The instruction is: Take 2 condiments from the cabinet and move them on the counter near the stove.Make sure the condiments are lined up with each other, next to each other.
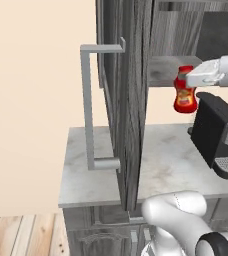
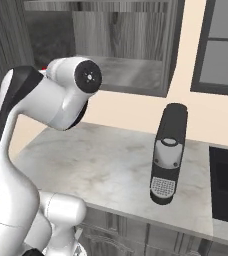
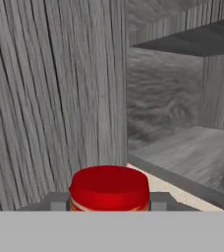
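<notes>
Carrying the red squeeze bottle with a yellow-red label (image 1: 184,90) out past the dark grey wood-grain cabinet (image 1: 128,100), the two-finger gripper (image 3: 109,203) is clamped narrowly around its neck; next comes lowering it onto the light grey marbled counter (image 1: 171,160), stove side.

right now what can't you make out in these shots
- Second condiment: no olive-yellow bottle is visible, so its place is unknown.
- Red squeeze bottle: the hand view cuts off everything below its cap; the arm blocks it in the right base view.
- Stove: the right base view's edge cuts it off.
- Gripper: fingers mostly hidden by the bottle.
</notes>
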